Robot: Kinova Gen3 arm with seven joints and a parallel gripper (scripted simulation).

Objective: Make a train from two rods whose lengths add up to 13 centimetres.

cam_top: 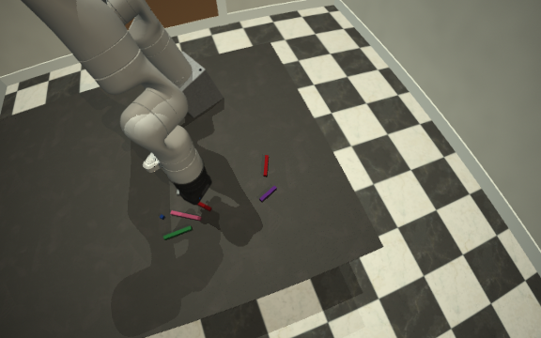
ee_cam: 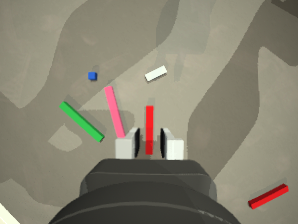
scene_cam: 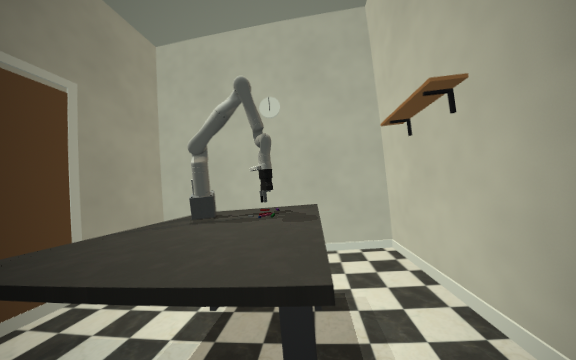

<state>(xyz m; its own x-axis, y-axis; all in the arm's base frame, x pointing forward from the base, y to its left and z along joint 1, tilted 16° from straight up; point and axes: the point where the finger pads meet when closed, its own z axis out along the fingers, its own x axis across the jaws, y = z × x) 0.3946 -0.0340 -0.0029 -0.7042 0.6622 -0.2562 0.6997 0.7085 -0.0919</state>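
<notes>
My gripper (ee_cam: 150, 138) hangs a little above the table, its fingers partly open and empty. In the wrist view a red rod (ee_cam: 149, 129) lies flat on the table right below, framed between the fingers. In the top view only that rod's end (cam_top: 205, 206) shows beside the gripper (cam_top: 194, 196). A second red rod (cam_top: 266, 165) and a purple rod (cam_top: 268, 193) lie apart to the right. The second red rod also shows in the wrist view (ee_cam: 268, 196). In the exterior view the gripper (scene_cam: 263, 199) stands clear above the rods.
A pink rod (cam_top: 185, 215), a green rod (cam_top: 177, 233) and a blue cube (cam_top: 162, 217) lie just left of the gripper. A grey rod (ee_cam: 156, 74) lies ahead in the wrist view, hidden behind the arm in the top view. The table's edge is far to the right.
</notes>
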